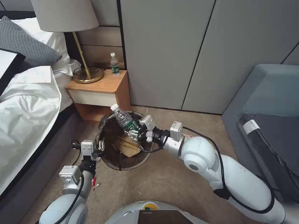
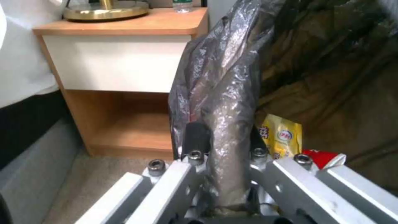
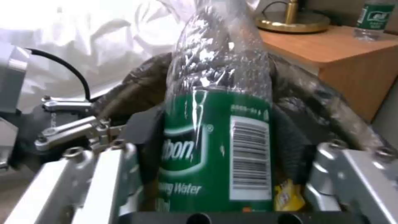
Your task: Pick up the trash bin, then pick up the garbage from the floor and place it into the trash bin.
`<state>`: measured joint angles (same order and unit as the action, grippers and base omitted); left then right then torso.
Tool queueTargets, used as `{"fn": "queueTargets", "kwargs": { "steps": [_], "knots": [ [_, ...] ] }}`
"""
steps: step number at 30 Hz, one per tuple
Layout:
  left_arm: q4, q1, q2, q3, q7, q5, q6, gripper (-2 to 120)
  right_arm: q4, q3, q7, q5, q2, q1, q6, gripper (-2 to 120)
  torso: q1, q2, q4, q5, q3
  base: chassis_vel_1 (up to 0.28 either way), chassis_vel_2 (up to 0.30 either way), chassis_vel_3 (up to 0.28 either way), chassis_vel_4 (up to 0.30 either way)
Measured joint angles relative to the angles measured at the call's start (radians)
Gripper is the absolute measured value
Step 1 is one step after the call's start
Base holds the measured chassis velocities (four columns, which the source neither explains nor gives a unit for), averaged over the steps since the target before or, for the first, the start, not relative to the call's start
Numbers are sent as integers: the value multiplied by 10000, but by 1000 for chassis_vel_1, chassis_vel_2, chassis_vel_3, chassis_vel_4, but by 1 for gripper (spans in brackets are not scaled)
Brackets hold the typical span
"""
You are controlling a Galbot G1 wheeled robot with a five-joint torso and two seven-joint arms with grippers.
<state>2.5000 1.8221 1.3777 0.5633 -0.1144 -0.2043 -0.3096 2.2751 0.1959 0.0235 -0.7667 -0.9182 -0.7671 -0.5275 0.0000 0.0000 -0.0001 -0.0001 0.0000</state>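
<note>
Two arms meet at the trash bin (image 1: pixel 124 158), which sits on the carpet at about twelve o'clock from the robot's base, just in front of the nightstand (image 1: pixel 102 90). Its dark bag liner is folded over the rim. At the bin's nine o'clock edge the left gripper (image 1: pixel 100 148) is clamped on the rim, with bag plastic bunched between its fingers (image 2: pixel 197 137). From three o'clock the right gripper (image 1: pixel 133 130) reaches over the bin's mouth, opening around a green-labelled bottle (image 1: pixel 124 119) that tilts with its white cap toward eleven o'clock. Inside the bin lie a brown paper bag (image 1: pixel 127 146), a yellow snack wrapper (image 2: pixel 282 138) and a red-and-white paper cup (image 2: pixel 325 157). A tiny red wrapper (image 1: pixel 94 181) lies on the carpet at the bin's seven o'clock, beside the left wrist.
</note>
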Motion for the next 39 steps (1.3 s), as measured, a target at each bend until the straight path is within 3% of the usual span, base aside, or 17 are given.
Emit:
{"fn": "queueTargets", "kwargs": {
  "steps": [9, 12, 29, 34, 39],
  "knots": [
    [0, 8, 14, 39, -1, -24, 0, 3, 217, -30, 80, -19, 16, 43, -43, 96, 0, 0, 1, 0, 0, 0, 0, 0, 0],
    [0, 2, 22, 37, -3, -27, 0, 3, 379, -148, 97, -90, 93, -13, -42, 100, 0, 0, 0, 1, 0, 0, 0, 0, 0],
    [0, -5, 57, 35, -9, -34, 0, 3, 1801, -2225, 166, -1039, 1264, -1076, 449, 100, 0, 0, 1, 3, 0, 0, 0, 0, 0],
    [0, 0, 62, 57, -11, -35, 1, 3, 2074, -2625, 564, -1038, 1499, -1505, 754, 100, 0, 0, 1, 3, 0, 0, 0, 0, 0],
    [0, 20, 82, 86, -46, -69, 2, 3, 2144, -3760, 1528, -875, 1593, -2418, 1445, 100, 0, 0, 3, 2, 0, 0, 0, 0, 0]
  ]
}}
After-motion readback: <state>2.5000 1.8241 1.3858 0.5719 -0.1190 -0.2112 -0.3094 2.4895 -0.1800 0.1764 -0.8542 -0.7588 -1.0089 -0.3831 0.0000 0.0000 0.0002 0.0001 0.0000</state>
